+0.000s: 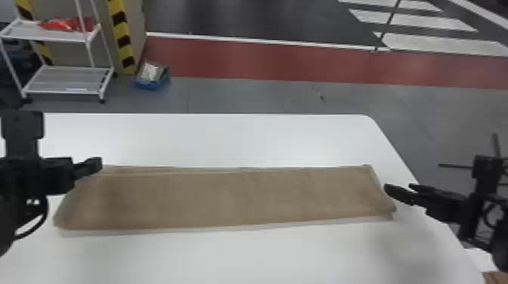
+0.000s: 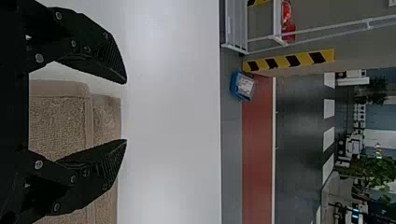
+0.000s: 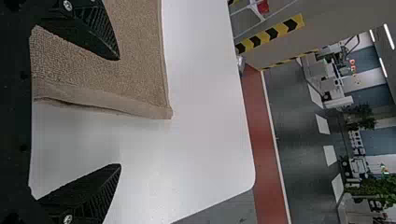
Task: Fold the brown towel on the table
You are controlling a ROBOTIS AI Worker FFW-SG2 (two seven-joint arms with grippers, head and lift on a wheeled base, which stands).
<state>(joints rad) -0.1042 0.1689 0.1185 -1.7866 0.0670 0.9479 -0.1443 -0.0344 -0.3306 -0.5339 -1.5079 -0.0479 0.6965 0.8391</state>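
While the towel (image 1: pixel 226 196) is lying flat, wrist views are revealing nubbiness. Left gripper (image 1: pixel 99 163) and right gripper (image 1: pixel 398 187) are holding jaws spread.

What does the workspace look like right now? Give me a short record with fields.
towel: brown, long narrow strip running left to right, layered along its far edge
surface: white table
left pincer: open, at the towel's left end
right pincer: open, at the towel's right end
grip on towel: none
beyond table: white rack, blue bin on the floor
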